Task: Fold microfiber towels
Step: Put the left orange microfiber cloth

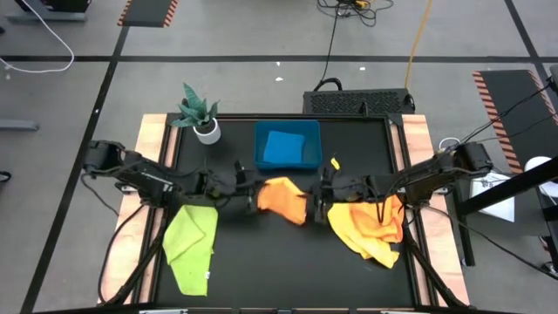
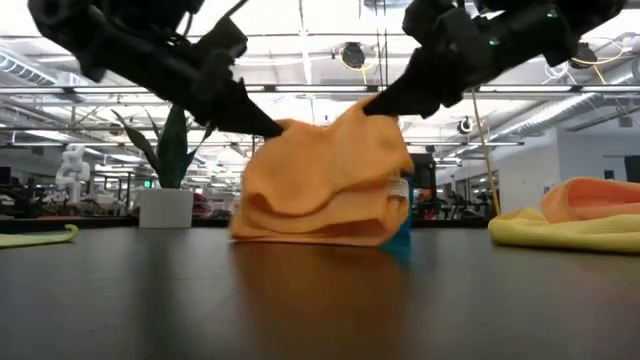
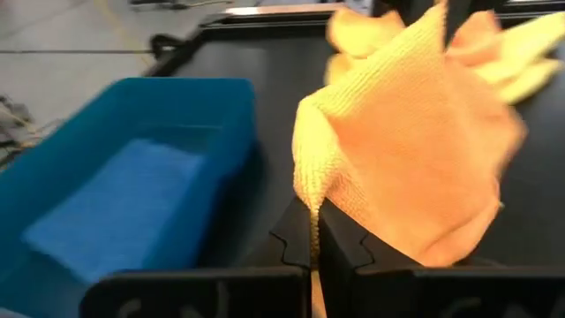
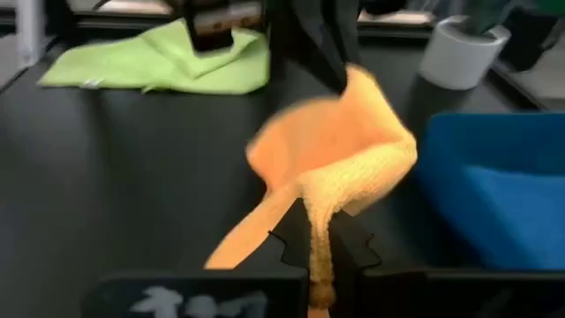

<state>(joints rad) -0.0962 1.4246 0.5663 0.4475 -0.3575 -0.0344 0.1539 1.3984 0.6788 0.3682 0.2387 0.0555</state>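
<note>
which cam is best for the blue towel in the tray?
High view: the blue towel shows whole, lying flat in the tray. Both wrist views show only part of it, at an angle. Low view hides it behind the orange towel.

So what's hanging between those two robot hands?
An orange towel, pinched by the left hand and right hand; clearest in the low view.

Black table (image 1: pixel 235 262), lime towel (image 1: pixel 192 244), yellow-orange towels (image 1: pixel 370 228), blue tray (image 1: pixel 261 144), potted plant (image 1: pixel 202 118)

I see open table near me; the blue tray (image 1: pixel 287 145) and potted plant (image 1: pixel 200 114) block the far edge.
</note>
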